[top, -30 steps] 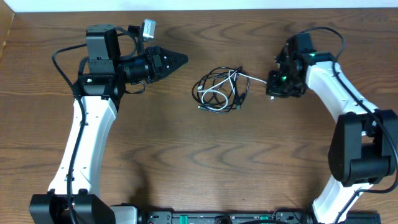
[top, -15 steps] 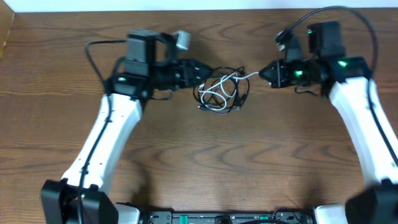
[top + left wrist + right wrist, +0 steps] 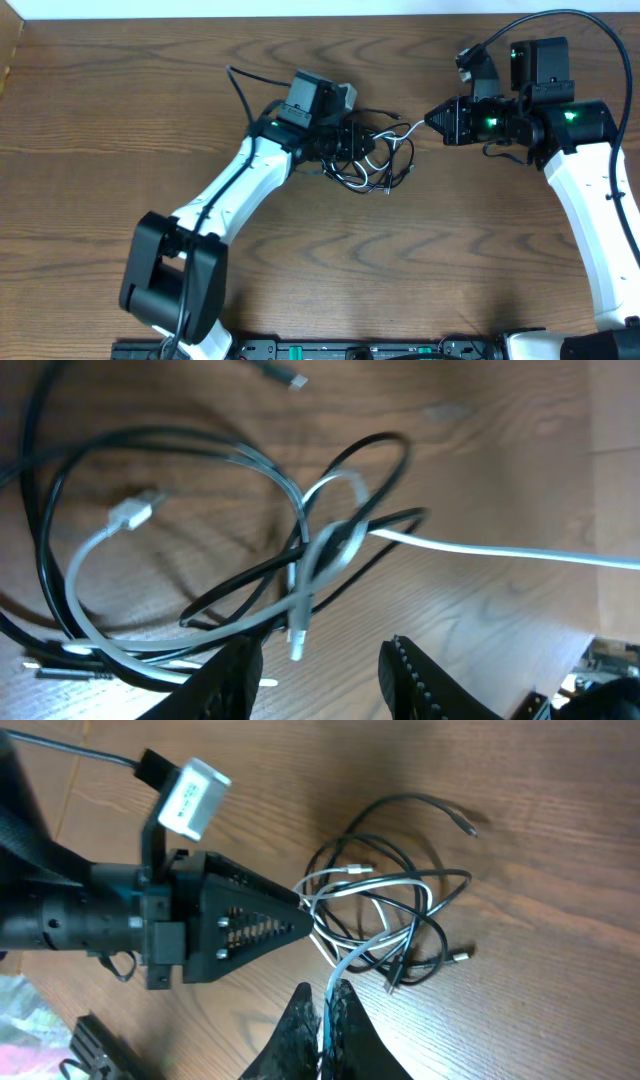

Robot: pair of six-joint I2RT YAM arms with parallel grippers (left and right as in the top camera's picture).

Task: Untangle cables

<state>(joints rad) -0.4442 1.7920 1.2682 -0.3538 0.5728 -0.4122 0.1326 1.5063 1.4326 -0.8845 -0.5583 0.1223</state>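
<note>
Right gripper (image 3: 432,118) is pinched shut on the white cable (image 3: 408,126). This thin, smooth cord runs in a gentle curve from the tangle (image 3: 378,160) to the gripper's tip. The right wrist view shows it entering between the closed black fingers (image 3: 340,1020).

Left gripper (image 3: 362,150) sits at the opposite side of the tangle, its tips right at the outer loops. In its own view its two ribbed fingers (image 3: 412,672) stand apart. A pale cable end (image 3: 297,645) hangs just ahead of the gap, and no cord shows clamped.

The tangle lies on the table (image 3: 300,270) between the two grippers. Two glossy black cables (image 3: 392,170) loop round and through the white one. Small metal plugs (image 3: 462,956) poke out of the outer loops.

A boxy silver camera (image 3: 193,795) rides on a bracket above the left gripper's wedge-shaped, perforated body, close to the tangle. A thick arm wire (image 3: 560,15) arcs over the right arm, well apart from the tangle.

The table is dark brown wood with wavy grain and a matte surface. Both arms close in on the tangle from either side. Open wood spreads on its near side, and the table's far edge (image 3: 200,20) lies well beyond it.
</note>
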